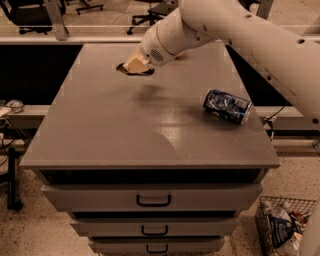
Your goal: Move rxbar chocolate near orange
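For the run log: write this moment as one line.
hand: back left of table, raised, holding rxbar chocolate | soda can: on its side, right

Grey drawer cabinet (125, 135) on speckled floor (45, 235), office chairs (152, 11) behind; hand (134, 64) over the back of its top, just left of centre.
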`<action>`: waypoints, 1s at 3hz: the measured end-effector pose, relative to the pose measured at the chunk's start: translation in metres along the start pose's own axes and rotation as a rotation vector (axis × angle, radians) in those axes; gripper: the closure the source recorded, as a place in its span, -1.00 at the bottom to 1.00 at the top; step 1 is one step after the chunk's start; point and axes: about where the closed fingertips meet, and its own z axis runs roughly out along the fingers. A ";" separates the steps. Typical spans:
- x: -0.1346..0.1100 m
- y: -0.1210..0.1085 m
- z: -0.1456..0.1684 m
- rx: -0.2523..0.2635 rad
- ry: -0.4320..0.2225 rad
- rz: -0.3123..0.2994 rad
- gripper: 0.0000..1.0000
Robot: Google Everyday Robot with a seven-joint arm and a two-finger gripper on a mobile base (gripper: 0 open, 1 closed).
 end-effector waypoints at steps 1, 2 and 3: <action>0.000 0.001 0.000 -0.001 0.000 0.000 1.00; 0.008 -0.006 -0.004 0.054 0.033 -0.009 1.00; 0.031 -0.032 -0.020 0.157 0.100 -0.016 1.00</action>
